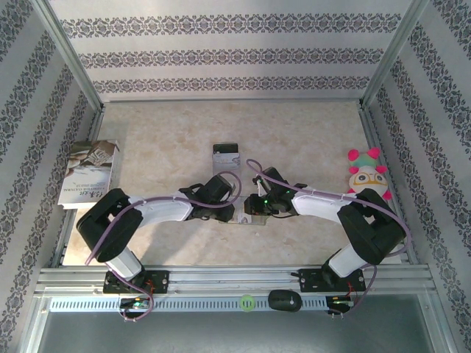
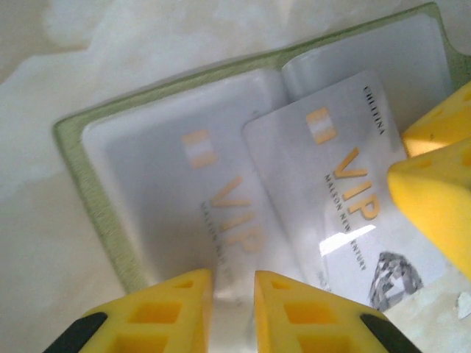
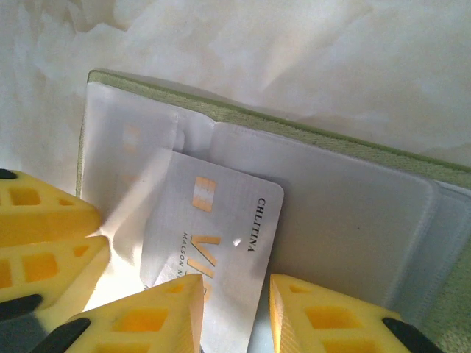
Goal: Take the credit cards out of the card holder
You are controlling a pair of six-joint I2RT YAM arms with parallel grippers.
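The olive-tan card holder (image 2: 88,184) lies open on the table, its clear pockets facing up (image 3: 346,213). One pale credit card (image 2: 199,198) marked VIP sits inside a pocket. A second credit card (image 2: 331,184) rests slanted on top, partly out (image 3: 221,220). My left gripper (image 2: 232,276) stands narrowly open over the pocketed card's near edge. My right gripper (image 3: 235,283) is open too, one finger over the slanted card and the card's edge in the gap. Both grippers meet low at the table's middle (image 1: 243,209). Another credit card (image 1: 226,154) lies apart behind them.
A printed booklet (image 1: 90,173) lies at the left edge. A plush toy (image 1: 366,176) sits at the right. Patterned walls and metal posts enclose the table. The right gripper's fingers (image 2: 434,184) crowd the holder's right side, and the left gripper's fingers (image 3: 44,228) press close beside the slanted card.
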